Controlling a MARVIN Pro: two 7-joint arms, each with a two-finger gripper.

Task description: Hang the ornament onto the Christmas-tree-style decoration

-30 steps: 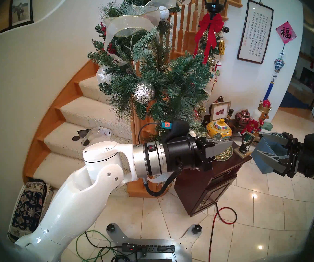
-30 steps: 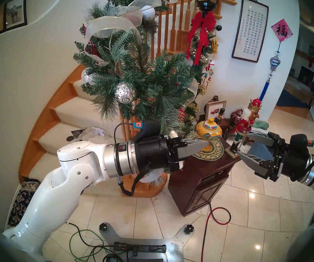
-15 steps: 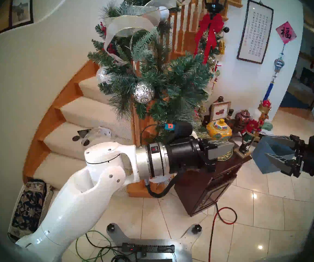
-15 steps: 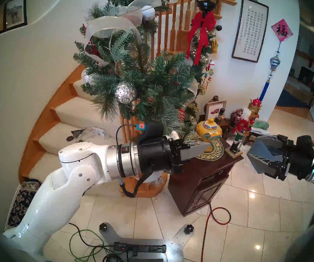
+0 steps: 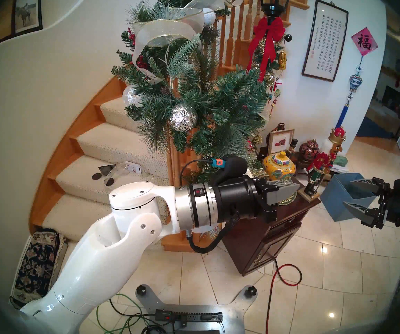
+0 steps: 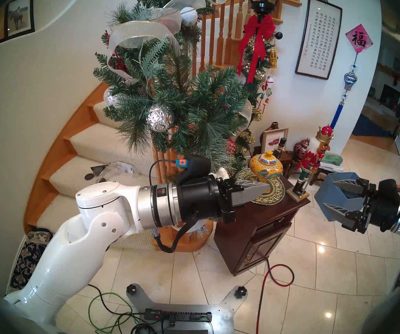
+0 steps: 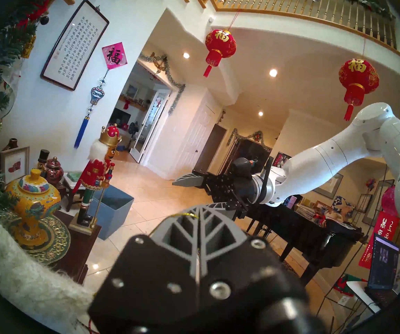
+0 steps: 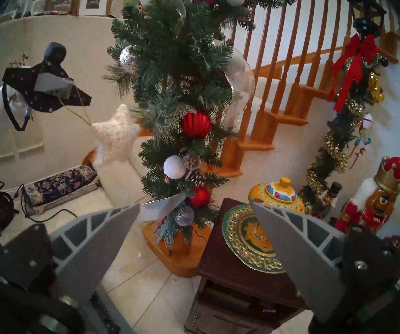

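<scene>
One star [image 8: 114,133] hangs by its string from the clamped left jaws, just beside the garland [image 8: 177,85]; right jaws wide, empty.

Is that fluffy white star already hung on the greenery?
Not yet. The star dangles by its gold string from the shut left gripper, beside the garland.

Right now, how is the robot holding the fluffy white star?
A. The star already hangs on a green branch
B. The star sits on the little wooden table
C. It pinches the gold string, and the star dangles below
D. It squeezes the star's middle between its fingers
C. In the right wrist view the left gripper is shut on the gold string, and the white star dangles from it beside the green garland, not hooked on any branch.
</scene>
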